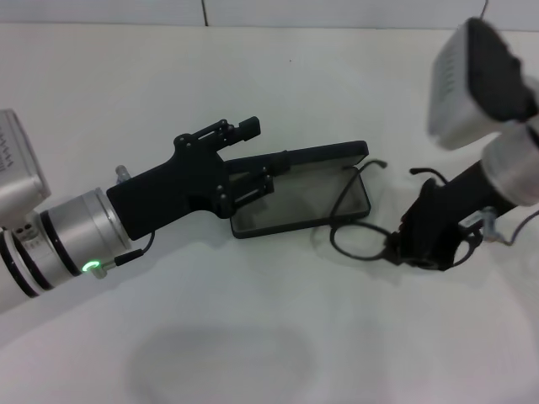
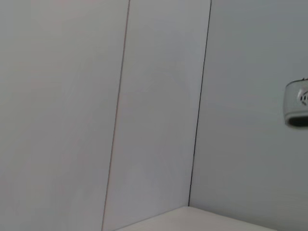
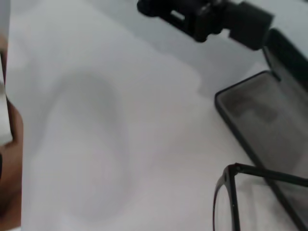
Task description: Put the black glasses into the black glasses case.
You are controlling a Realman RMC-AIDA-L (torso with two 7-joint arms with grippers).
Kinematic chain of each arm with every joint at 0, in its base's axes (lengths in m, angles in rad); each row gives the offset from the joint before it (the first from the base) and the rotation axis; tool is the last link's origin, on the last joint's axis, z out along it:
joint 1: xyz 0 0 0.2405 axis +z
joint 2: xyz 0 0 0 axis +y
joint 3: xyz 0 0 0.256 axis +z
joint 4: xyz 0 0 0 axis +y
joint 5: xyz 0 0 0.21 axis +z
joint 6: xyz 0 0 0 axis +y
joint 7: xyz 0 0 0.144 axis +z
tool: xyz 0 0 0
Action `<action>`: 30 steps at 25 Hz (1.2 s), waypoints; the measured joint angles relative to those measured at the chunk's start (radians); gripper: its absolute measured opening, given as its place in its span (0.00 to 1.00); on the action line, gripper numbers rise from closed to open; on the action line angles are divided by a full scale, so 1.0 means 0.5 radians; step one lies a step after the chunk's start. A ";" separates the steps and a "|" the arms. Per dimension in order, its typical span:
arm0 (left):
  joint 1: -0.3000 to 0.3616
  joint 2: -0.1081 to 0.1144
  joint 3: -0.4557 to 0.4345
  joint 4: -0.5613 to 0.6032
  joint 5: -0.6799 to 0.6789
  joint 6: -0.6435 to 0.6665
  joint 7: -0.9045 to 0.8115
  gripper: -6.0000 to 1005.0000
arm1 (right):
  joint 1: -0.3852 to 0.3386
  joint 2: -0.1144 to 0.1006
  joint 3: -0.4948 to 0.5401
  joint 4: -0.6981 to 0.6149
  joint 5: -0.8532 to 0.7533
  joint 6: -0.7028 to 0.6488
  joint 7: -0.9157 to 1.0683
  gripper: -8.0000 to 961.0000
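The black glasses case [image 1: 299, 198] lies open on the white table [image 1: 253, 337], lid tilted up along its far edge and grey lining showing, and the left gripper [image 1: 259, 156] reaches in from the left with its fingers spread wide on either side of that raised lid, one above it and one inside over the tray, holding nothing. At the case's right end the black glasses [image 1: 354, 215] hang partly over the tray's right end and partly over the table. The right gripper [image 1: 396, 246] is down just to their right at the frame's edge, and its fingers have closed on the frame.
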 joint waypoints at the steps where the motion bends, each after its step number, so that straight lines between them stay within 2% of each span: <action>1: 0.000 0.002 0.000 0.001 0.000 0.001 -0.009 0.65 | -0.013 0.000 0.039 -0.014 0.008 -0.016 -0.017 0.13; 7: -0.001 0.006 -0.008 0.007 0.007 0.036 -0.008 0.65 | -0.136 0.006 0.268 -0.111 0.108 -0.091 -0.138 0.13; 9: -0.003 0.006 -0.012 0.018 0.007 0.061 -0.005 0.65 | -0.205 0.009 0.374 -0.143 0.262 -0.159 -0.265 0.13; 10: -0.005 0.007 -0.012 0.029 0.003 0.071 -0.007 0.65 | -0.284 0.010 0.475 -0.163 0.432 -0.213 -0.414 0.13; 13: -0.007 0.012 -0.027 0.093 -0.006 0.146 -0.041 0.65 | -0.385 0.014 0.561 -0.130 0.624 -0.216 -0.662 0.13; 17: -0.015 0.030 -0.108 0.140 -0.009 0.306 -0.139 0.65 | -0.501 0.015 0.618 0.170 0.882 -0.115 -1.173 0.13; 23: -0.124 0.085 -0.133 0.162 0.062 0.414 -0.550 0.65 | -0.521 0.006 0.628 0.659 1.216 -0.086 -1.967 0.13; 26: -0.242 0.127 -0.133 0.164 0.197 0.421 -0.860 0.65 | -0.540 0.009 0.617 0.765 1.308 -0.133 -2.321 0.13; 28: -0.312 0.148 -0.130 0.163 0.271 0.446 -0.971 0.65 | -0.544 0.011 0.616 0.781 1.334 -0.135 -2.413 0.13; 30: -0.364 0.150 -0.130 0.164 0.322 0.477 -1.010 0.65 | -0.538 0.011 0.616 0.787 1.343 -0.096 -2.443 0.13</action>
